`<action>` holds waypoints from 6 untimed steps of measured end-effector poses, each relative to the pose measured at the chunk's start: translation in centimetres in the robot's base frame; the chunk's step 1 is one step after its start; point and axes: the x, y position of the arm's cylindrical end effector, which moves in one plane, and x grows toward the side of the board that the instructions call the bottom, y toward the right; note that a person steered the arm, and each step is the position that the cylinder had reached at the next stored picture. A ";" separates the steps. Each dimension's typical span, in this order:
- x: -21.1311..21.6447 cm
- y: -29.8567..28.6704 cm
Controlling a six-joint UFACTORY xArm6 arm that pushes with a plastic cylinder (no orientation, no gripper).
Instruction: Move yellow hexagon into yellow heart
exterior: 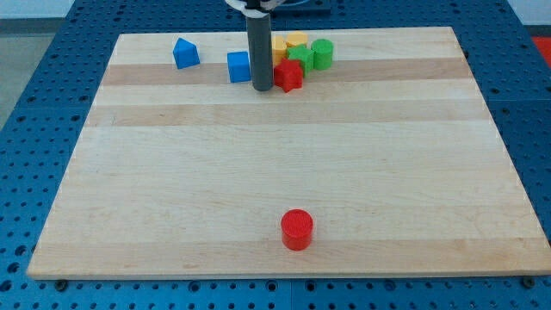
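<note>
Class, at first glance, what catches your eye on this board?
The dark rod comes down at the view's top, my tip between a blue cube and a red block, amid a cluster of yellow and green blocks. A red cylinder sits alone near the view's bottom.

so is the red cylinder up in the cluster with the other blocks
No, the red cylinder sits alone near the view's bottom, far from my tip and the cluster at the top.

red block (pixel 289 76) and green blocks (pixel 301 58) crowding yellow blocks (pixel 291 43), my tip (pixel 261 88) beside
</note>
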 end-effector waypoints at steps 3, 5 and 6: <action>-5.1 -0.3; -9.5 -3.0; -11.7 -2.0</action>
